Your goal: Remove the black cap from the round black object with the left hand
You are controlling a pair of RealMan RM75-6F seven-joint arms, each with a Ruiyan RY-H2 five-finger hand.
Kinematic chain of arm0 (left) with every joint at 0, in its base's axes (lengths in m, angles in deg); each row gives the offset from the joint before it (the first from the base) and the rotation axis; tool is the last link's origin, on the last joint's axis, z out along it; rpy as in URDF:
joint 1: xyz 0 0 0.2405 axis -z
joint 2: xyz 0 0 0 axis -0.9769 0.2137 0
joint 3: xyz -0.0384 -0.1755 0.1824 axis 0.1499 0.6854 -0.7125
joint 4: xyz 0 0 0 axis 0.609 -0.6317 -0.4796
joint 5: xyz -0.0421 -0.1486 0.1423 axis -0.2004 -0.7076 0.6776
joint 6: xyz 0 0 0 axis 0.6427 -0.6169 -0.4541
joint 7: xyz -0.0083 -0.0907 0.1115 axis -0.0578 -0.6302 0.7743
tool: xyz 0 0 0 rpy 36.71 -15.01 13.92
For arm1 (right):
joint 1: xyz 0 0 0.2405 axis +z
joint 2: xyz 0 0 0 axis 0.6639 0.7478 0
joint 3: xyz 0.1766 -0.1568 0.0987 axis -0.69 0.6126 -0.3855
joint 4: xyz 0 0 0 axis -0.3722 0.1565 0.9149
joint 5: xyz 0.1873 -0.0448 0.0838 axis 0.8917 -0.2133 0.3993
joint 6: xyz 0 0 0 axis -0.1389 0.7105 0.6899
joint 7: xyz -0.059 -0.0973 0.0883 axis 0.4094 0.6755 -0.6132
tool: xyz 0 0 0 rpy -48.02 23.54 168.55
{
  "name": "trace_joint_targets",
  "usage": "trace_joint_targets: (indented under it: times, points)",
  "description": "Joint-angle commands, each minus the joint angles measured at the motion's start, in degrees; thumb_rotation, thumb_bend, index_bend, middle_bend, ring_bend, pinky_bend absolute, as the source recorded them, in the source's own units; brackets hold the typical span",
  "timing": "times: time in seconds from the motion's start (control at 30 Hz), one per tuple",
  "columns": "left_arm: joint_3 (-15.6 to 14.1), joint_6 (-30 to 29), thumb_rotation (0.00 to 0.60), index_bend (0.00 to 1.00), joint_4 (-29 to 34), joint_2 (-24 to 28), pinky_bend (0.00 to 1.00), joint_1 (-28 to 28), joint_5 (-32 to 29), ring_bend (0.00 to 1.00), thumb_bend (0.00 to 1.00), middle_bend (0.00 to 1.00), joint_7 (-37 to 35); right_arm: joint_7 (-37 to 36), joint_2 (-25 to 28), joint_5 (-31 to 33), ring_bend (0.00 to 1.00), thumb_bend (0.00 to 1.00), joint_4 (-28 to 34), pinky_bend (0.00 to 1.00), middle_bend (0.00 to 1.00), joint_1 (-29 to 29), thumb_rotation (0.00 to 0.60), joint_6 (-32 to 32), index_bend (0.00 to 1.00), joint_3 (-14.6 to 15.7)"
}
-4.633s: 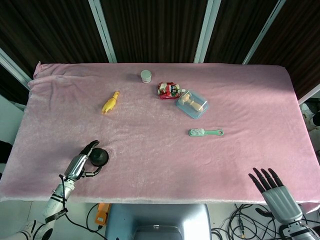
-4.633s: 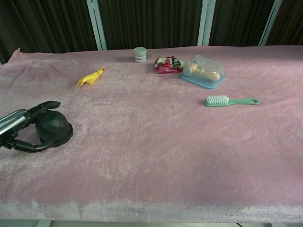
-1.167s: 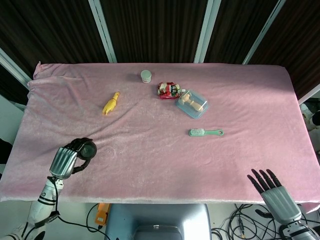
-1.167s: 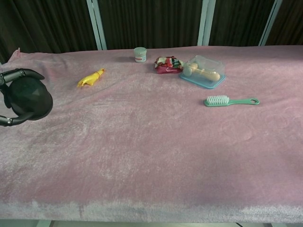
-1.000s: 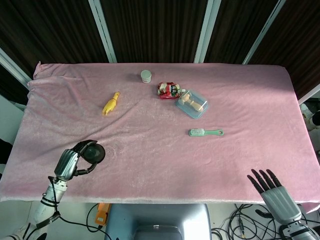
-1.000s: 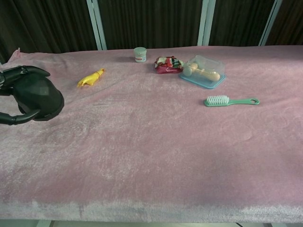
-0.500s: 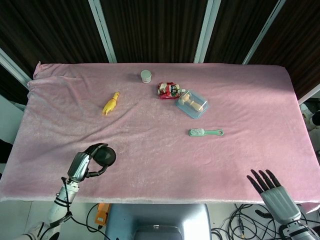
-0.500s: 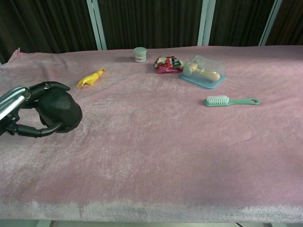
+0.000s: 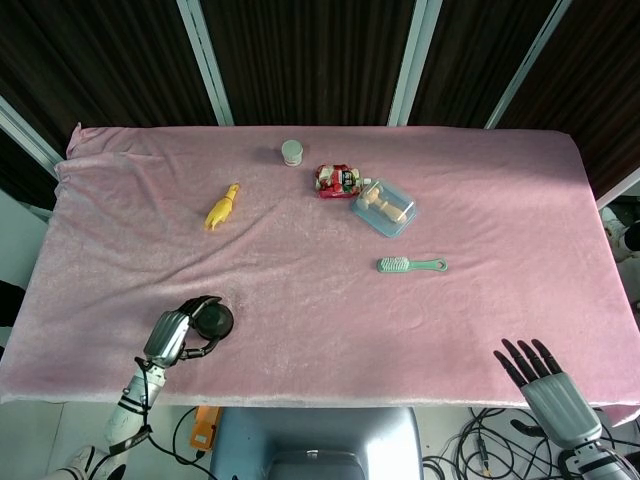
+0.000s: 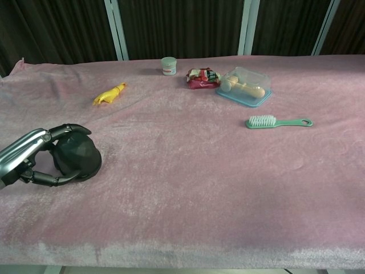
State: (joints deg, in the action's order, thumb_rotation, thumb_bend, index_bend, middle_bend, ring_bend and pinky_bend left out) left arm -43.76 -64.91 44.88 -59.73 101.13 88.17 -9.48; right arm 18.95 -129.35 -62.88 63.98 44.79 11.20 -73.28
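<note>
The round black object [image 9: 214, 319] [image 10: 80, 157] is a faceted dome at the near left of the pink table [image 9: 320, 300]. It looks low on the cloth. I cannot tell its cap apart from its body. My left hand [image 9: 172, 337] [image 10: 28, 157] grips it from the left, with fingers curled over its top and under its near side. My right hand [image 9: 545, 385] hangs off the table's front right edge, fingers spread and holding nothing. It appears only in the head view.
A yellow toy [image 9: 222, 206] [image 10: 109, 93] lies at the back left. A small jar [image 9: 291, 152], a red packet [image 9: 337, 181] and a clear lidded box [image 9: 384, 207] stand at the back centre. A green brush [image 9: 410, 265] lies right of centre.
My left hand carried the black object rightward and down from its raised position toward the cloth. The right hand has stayed put.
</note>
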Motion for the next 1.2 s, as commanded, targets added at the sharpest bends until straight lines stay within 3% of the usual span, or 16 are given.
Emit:
trace_joint_targets:
  times: [0.03, 0.2, 0.3, 0.53, 0.83, 1.03, 1.2]
  points:
    - [-0.59, 1.41, 0.600, 0.31, 0.01, 0.29, 0.36, 0.06, -0.07, 0.28, 0.35, 0.28, 0.15, 0.01, -0.05, 0.03, 0.00, 0.05, -0.02, 0.07, 0.00, -0.04, 0.600, -0.07, 0.00, -0.03]
    - [-1.16, 3.14, 0.600, 0.23, 1.39, 1.53, 0.22, 0.31, -0.16, 0.05, 0.35, 0.08, -0.01, -0.08, -0.07, -0.10, 0.00, 0.05, -0.08, 0.07, 0.00, -0.05, 0.600, -0.17, 0.00, 0.01]
    - [-1.40, 2.67, 0.600, 0.20, 1.83, 2.11, 0.19, 0.19, 0.25, 0.00, 0.35, 0.01, 1.13, -0.10, -0.25, 0.00, 0.00, 0.05, -0.20, 0.07, 0.00, -0.18, 0.600, -0.55, 0.00, -0.18]
    - [-1.60, 1.87, 0.600, 0.15, 5.60, 4.65, 0.17, -0.24, 0.52, 0.00, 0.35, 0.00, 5.31, -0.11, -0.40, -0.05, 0.00, 0.05, -0.36, 0.08, 0.00, -0.26, 0.600, -0.78, 0.00, -0.22]
    - [-1.01, 0.97, 0.600, 0.16, 10.87, 7.26, 0.17, -0.24, 0.63, 0.00, 0.35, 0.00, 8.09, -0.02, -0.44, 0.06, 0.00, 0.05, -0.30, 0.08, 0.00, -0.25, 0.600, -0.72, 0.00, -0.28]
    - [-0.45, 2.53, 0.600, 0.20, 10.13, 6.33, 0.18, -0.05, -0.55, 0.09, 0.35, 0.06, 11.27, -0.15, -0.27, -0.07, 0.00, 0.05, -0.29, 0.08, 0.00, -0.20, 0.600, -0.66, 0.00, -0.16]
    - [0.22, 3.41, 0.600, 0.22, 7.71, 4.66, 0.25, 0.12, -1.48, 0.17, 0.35, 0.11, 13.61, -0.41, -0.16, -0.15, 0.00, 0.05, -0.26, 0.08, 0.00, -0.22, 0.600, -0.80, 0.00, -0.13]
